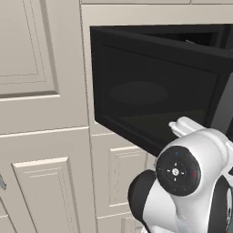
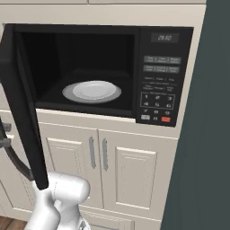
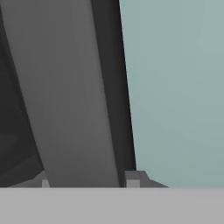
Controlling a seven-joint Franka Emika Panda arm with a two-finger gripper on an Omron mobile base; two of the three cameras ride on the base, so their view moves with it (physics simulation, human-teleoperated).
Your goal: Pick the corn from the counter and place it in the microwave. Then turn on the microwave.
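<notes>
The microwave stands open, built into cream cabinets. Its black door is swung out to the left, and the left base view shows the door's dark glass outer face. A white plate lies bare inside the cavity. On the right are the keypad and its red button. In the hand view my gripper has the door's long grey handle between its two tips, which sit against the bar's sides. The curved handle's end shows past the door. The corn and the counter are out of view.
Cream panelled cabinet doors sit below the microwave and to its left. A dark teal wall rises close on the right. My white arm stands low in front of the open door.
</notes>
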